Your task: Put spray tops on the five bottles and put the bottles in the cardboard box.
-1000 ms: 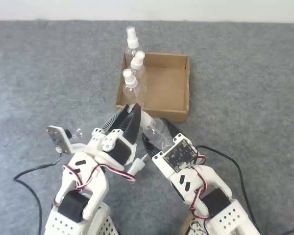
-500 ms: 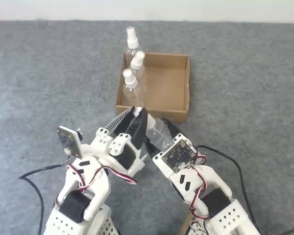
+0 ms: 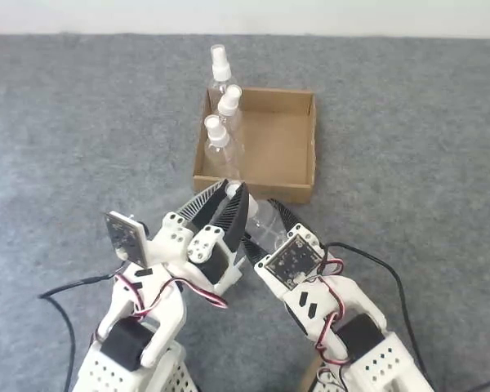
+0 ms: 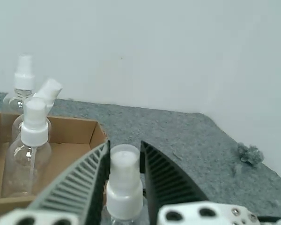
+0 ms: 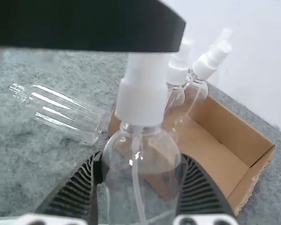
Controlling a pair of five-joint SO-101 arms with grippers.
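Observation:
My right gripper [image 5: 139,192] is shut on a clear bottle [image 5: 141,164], held upright just in front of the cardboard box [image 3: 298,147]. A white spray top [image 4: 123,180] sits on the bottle's neck, with my left gripper [image 4: 124,157] shut on its cap from the side. Seen from the high view, the left gripper [image 3: 231,200] and the right gripper [image 3: 265,224] meet at the box's near wall. Two capped bottles [image 3: 218,145] stand inside the box along its left wall. A third capped bottle [image 3: 220,69] stands in the box's back left corner.
A clear bottle without a top [image 5: 61,112] lies on its side on the grey carpet [image 3: 408,122], near the box's corner. The right half of the box is bare cardboard. Cables trail from both arm bases at the near edge.
The left arm's wrist has rolled nearly in place, turning the spray top on the bottle in the right gripper. The right arm has barely moved.

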